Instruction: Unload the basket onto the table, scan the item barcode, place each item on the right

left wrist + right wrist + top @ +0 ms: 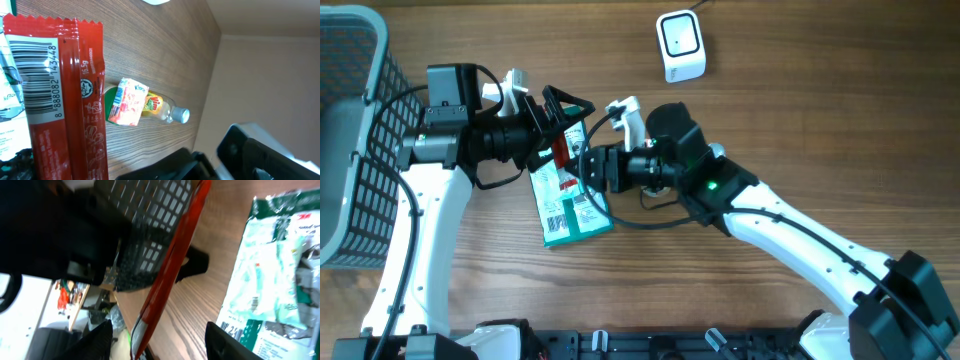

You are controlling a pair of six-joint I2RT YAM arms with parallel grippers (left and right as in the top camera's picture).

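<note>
- red snack packet (55, 95) is up off the counter (800, 120), between the two tools, well short of the white scanner (680, 46)
- its barcode faces the left wrist cam, nice and readable
- left tool (563, 112) is spread wide, not pinching anything
- right tool (588, 168) sits about half apart, packet edge-on between its fingers (100, 340), gap showing either side
- green-and-white pack (572, 212) lies flat below them
- little bottle (145, 106) stands upright on the wood
</note>
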